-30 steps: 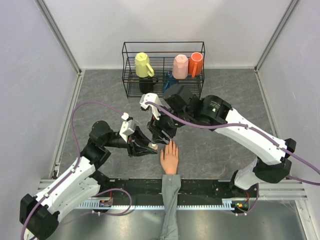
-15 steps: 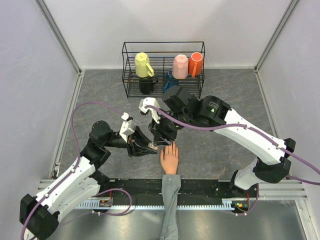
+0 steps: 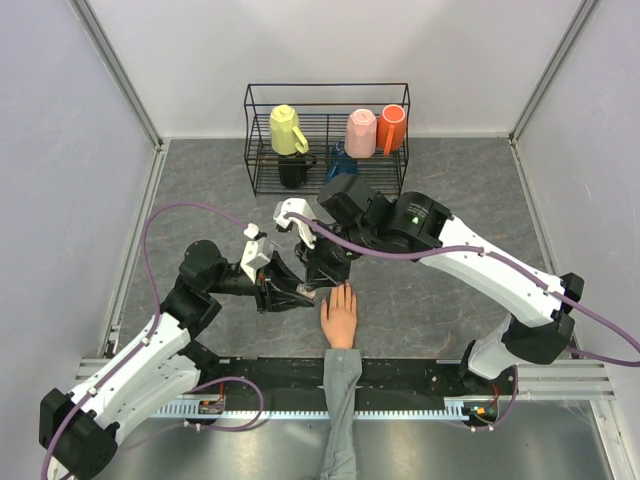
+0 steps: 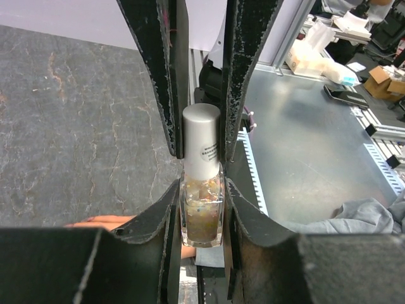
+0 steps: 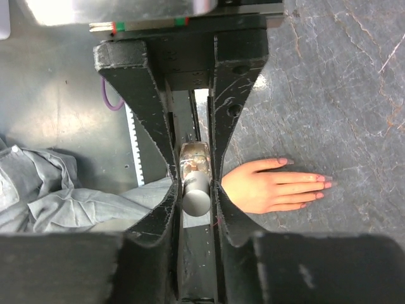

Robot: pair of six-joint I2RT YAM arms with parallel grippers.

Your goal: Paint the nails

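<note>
My left gripper (image 4: 202, 218) is shut on a small glass nail polish bottle (image 4: 202, 215) with glittery contents, holding it upright just left of the mannequin hand (image 3: 340, 315). From above, my right gripper (image 5: 196, 199) has its pads against both sides of the bottle's silver cap (image 5: 196, 197). The peach hand (image 5: 272, 187) lies flat on the grey table, fingers pointing away from the arms' bases. Its pale pinkish nails (image 5: 319, 179) show at the fingertips. A grey sleeve (image 5: 57, 190) trails from the wrist. In the top view both grippers (image 3: 308, 285) meet at the bottle.
A black wire rack (image 3: 327, 100) stands at the back with a yellow mug (image 3: 287, 130), a pink mug (image 3: 361, 133), an orange cup (image 3: 392, 128), a black mug (image 3: 293, 170) and a blue item (image 3: 340, 160). A slotted rail (image 3: 400, 405) runs along the near edge.
My right gripper has shifted slightly left onto the bottle top and its jaws have narrowed onto the cap. The left gripper and the hand have stayed put.
</note>
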